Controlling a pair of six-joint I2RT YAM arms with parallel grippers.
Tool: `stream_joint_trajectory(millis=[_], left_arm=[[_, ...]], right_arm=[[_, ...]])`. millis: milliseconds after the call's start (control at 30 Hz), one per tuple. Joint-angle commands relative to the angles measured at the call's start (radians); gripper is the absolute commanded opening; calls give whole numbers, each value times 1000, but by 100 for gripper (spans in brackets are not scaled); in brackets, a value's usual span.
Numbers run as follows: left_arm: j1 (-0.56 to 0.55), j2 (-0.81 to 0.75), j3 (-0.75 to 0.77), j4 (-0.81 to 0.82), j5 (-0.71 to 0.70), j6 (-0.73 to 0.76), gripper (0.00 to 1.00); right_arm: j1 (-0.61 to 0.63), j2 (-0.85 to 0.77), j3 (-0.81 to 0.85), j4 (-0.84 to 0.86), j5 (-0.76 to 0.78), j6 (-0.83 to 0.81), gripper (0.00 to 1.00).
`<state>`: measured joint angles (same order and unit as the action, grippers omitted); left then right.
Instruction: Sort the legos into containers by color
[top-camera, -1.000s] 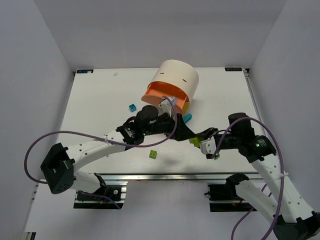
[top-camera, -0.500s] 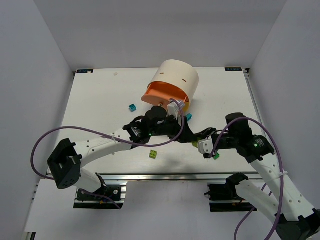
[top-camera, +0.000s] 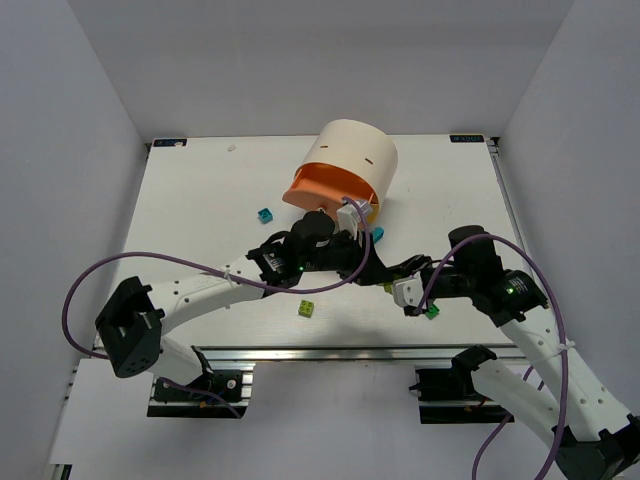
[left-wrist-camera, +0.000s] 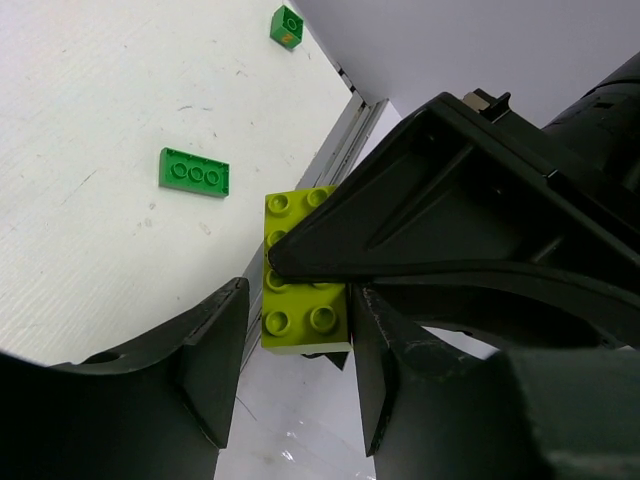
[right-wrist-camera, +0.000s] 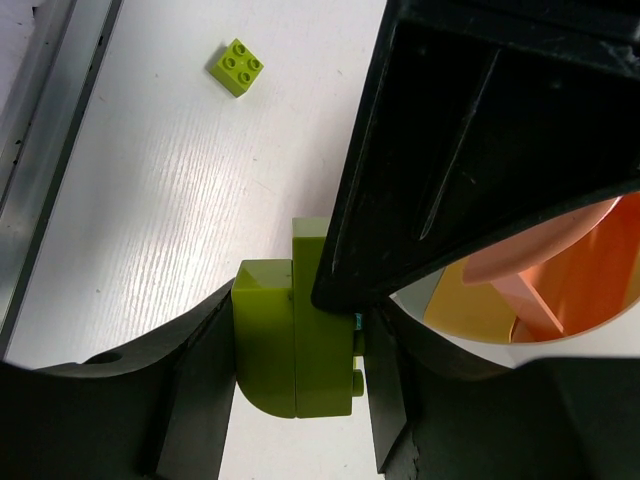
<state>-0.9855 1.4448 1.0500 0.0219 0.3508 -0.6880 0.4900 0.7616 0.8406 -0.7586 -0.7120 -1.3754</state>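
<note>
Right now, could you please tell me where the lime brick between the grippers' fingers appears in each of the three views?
Top external: the lime brick is a small sliver right of centre, where the two arms meet.
Left wrist: centre of the picture, studs facing the camera.
Right wrist: lower centre, seen edge-on.
Shared landmark: the metal rail along the table's edge, upper middle in the left wrist view, far left in the right wrist view.

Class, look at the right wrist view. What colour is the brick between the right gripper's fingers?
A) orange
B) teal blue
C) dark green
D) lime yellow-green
D: the lime yellow-green brick sits clamped between the fingers of the right gripper.
</note>
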Motion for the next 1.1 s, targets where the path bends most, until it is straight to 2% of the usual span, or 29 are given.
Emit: stream_joint_trajectory(millis=[0, 267, 400, 933, 1067], left_arm=[[-4, -1, 36, -11, 22, 13, 55], [-4, 11, 50, -59, 40, 24, 63], [-4, 5, 44, -54, 40, 25, 58], [5, -34, 35, -42, 17, 24, 62], [5, -29, 33, -42, 22, 24, 58]], right_arm=[[12, -1, 2, 45, -4, 16, 0], [9, -7, 2, 56, 14, 30, 0], [10, -7, 2, 54, 16, 30, 0], [15, -13, -17, 36, 6, 9, 0], [16, -15, -20, 36, 5, 9, 1]])
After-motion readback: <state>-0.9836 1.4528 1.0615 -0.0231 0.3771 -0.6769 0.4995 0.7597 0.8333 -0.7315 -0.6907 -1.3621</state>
